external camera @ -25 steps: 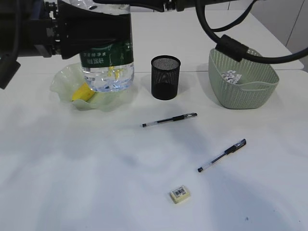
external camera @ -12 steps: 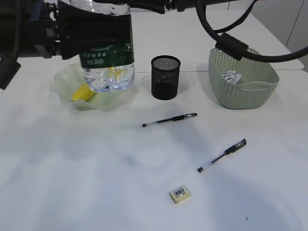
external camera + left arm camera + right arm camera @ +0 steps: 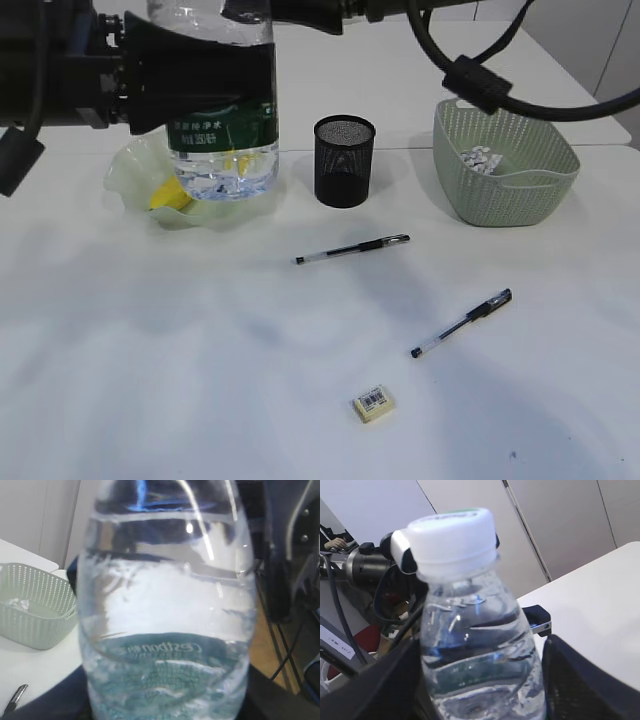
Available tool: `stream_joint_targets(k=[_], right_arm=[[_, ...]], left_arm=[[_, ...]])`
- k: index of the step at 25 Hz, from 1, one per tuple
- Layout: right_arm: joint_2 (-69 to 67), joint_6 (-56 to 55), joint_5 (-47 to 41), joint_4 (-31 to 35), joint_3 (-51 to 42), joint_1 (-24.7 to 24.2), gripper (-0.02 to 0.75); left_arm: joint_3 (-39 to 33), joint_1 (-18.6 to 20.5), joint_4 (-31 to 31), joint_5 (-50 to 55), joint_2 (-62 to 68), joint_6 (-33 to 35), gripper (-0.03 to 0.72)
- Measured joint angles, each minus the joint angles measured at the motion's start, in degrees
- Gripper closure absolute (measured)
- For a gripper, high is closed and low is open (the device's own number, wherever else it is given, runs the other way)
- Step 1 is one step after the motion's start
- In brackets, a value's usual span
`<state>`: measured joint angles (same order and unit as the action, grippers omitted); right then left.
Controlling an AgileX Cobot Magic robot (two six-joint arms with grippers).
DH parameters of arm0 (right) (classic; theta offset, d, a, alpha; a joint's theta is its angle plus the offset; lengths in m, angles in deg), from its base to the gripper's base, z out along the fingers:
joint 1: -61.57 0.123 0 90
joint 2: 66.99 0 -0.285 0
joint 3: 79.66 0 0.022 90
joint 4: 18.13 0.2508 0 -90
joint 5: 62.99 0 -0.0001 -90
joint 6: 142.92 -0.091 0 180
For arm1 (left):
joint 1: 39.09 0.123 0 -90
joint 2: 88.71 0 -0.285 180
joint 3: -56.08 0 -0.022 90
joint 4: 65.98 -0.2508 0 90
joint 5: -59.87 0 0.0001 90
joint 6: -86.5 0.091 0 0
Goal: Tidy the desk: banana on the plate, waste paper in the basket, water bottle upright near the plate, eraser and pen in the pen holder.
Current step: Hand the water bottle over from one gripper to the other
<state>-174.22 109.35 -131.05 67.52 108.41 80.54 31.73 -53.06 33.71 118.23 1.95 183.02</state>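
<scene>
Exterior view, upper left: left end effector point(image 3: 200, 75) still clamps the upright water bottle point(image 3: 222, 140), held over the plate point(image 3: 130, 170); right end effector has spread open, releasing it.

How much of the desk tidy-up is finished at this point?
Done: the banana lies on the plate, and the waste paper is in the basket. In hand: the left gripper holds the water bottle upright by the plate. Left: two pens and the eraser remain outside the pen holder.
</scene>
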Motion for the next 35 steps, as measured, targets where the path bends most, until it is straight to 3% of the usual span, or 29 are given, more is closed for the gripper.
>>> stream_joint_targets(k=[6,35], right_arm=[[0.3,-2.3,0.0,-0.6,0.0,0.0,0.141],[0.4,-8.7,0.0,-6.3,1.8,0.0,0.139]], left_arm=[[0.0,0.0,-0.4,0.0,0.0,0.1,0.301],[0.0,0.0,-0.7,-1.5,0.2,0.2,0.301]])
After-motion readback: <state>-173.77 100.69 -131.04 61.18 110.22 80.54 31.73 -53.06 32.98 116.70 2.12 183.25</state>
